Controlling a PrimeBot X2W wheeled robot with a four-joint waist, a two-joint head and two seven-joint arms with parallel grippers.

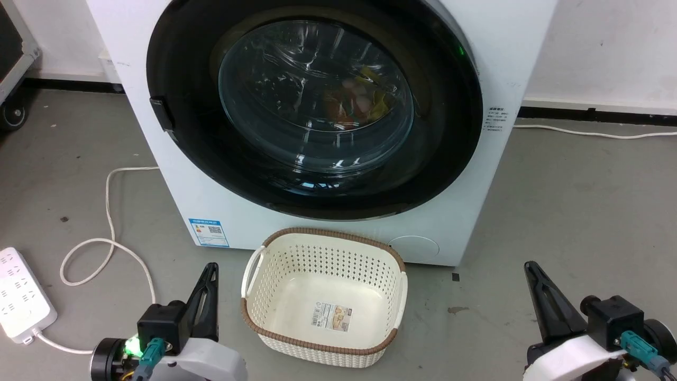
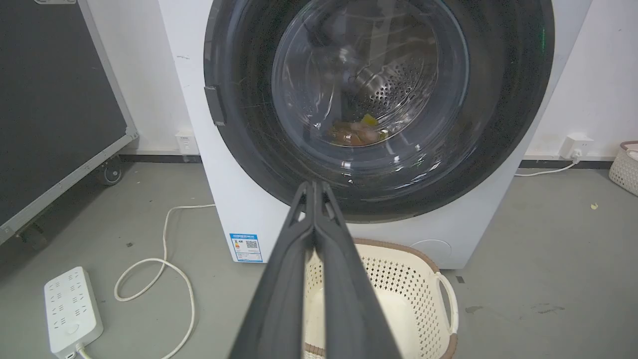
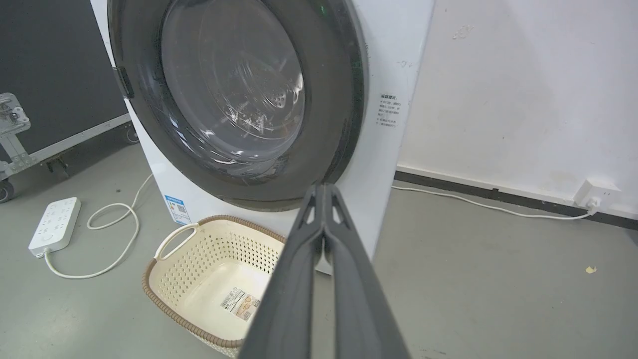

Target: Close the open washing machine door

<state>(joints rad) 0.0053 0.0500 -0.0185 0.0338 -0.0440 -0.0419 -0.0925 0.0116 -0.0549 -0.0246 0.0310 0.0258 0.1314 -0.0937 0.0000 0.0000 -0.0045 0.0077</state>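
Nearest the camera, at the lower left of the head view: left gripper, dark fingers pressed together to a single point, holding nothing. Opposite, at the lower right: right gripper, fingers likewise pressed tight and empty. Same narrow, closed look in both wrist views, each pair meeting at the tip. Both well apart from the machine, touching nothing.

Between the two grippers on the grey floor: cream basket with a brown woven rim, nothing inside but a paper label on the bottom. Stands just in front of the washing machine, a white front-loader against a pale wall.

Filling the machine's front: the door, round, with a wide glossy black rim and a bulging clear window. Lies flat against the white front, with no gap visible around the rim, including from the side angle of the right wrist view. Small dark tab on the rim's left edge. Orange and yellow laundry dimly visible through the glass. Tiny green light at the rim's upper right.

To the left on the floor: white power strip and a looping white cord.

Judged progress: closing apparently done. Impossible to tell whether the latch has fully caught. Little or nothing left to do.
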